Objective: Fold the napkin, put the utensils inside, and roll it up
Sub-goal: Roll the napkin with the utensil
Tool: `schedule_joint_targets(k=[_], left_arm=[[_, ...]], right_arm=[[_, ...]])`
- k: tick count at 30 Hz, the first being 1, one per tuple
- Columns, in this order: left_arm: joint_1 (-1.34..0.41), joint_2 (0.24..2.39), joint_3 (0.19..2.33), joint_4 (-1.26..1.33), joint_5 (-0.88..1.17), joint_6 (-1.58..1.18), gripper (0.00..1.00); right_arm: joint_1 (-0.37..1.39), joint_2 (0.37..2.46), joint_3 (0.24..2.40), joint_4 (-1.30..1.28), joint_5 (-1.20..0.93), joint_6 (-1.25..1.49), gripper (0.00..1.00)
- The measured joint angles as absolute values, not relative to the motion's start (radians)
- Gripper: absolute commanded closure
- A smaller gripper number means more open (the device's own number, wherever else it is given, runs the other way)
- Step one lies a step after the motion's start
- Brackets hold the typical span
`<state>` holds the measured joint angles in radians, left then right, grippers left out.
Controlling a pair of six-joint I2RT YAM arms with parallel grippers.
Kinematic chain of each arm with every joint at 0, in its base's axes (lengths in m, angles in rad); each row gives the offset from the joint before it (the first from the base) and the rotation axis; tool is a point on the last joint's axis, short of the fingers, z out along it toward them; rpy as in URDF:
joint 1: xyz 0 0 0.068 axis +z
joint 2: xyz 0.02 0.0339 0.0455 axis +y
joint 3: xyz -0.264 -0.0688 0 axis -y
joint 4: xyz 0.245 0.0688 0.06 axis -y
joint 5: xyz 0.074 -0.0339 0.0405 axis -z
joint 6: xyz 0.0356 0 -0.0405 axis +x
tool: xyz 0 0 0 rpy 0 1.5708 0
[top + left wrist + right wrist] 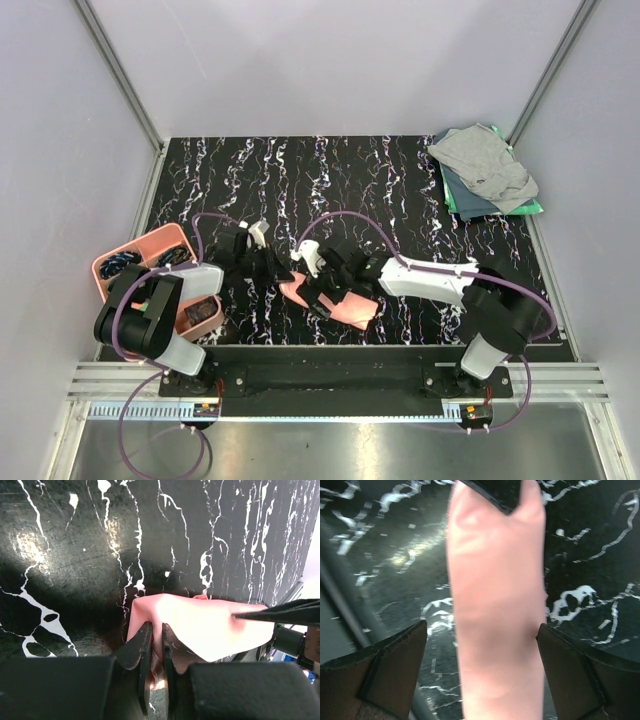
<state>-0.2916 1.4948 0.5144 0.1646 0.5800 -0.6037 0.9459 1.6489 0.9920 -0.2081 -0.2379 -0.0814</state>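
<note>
The salmon-pink napkin (352, 308) lies as a narrow roll near the front middle of the black marbled table (400, 190). My left gripper (156, 627) is shut on one end of the napkin (200, 625), with cloth pinched between its jaws. My right gripper (481, 627) stands wide open astride the napkin (497, 605), one finger on each side and neither touching it. In the top view the left gripper (283, 272) and the right gripper (318, 290) meet over the roll. The utensils are hidden.
A pink tray (140, 250) with dark items sits at the left edge beside the left arm. A grey cloth (485, 165) lies on a green cloth (525, 208) in the back right corner. Walls enclose the table on three sides.
</note>
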Motion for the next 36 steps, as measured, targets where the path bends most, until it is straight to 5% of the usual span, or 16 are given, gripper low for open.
schedule_joint_targets(k=[14, 17, 18, 20, 24, 29, 36], left_arm=[[-0.292, 1.501, 0.538, 0.134, 0.58, -0.601, 0.84], [-0.292, 1.501, 0.544, 0.123, 0.58, -0.599, 0.71], [-0.292, 1.501, 0.546, 0.12, 0.58, -0.599, 0.56], [-0.292, 1.501, 0.556, 0.105, 0.578, -0.596, 0.45], [-0.292, 1.497, 0.6, 0.049, 0.555, -0.591, 0.23], [-0.284, 1.438, 0.67, -0.044, 0.49, -0.582, 0.11], [-0.215, 1.341, 0.73, -0.15, 0.438, -0.58, 0.07]], right_arm=[[0.987, 1.755, 0.99, -0.212, -0.07, -0.164, 0.02], [0.988, 1.773, 1.018, -0.233, -0.071, -0.162, 0.13], [0.988, 1.782, 1.029, -0.241, -0.066, -0.157, 0.17], [0.988, 1.796, 1.05, -0.257, -0.055, -0.142, 0.28], [0.988, 1.812, 1.08, -0.29, -0.021, -0.077, 0.37], [0.989, 1.814, 1.09, -0.323, 0.024, 0.023, 0.4], [0.968, 1.837, 1.139, -0.418, 0.114, 0.191, 0.44]])
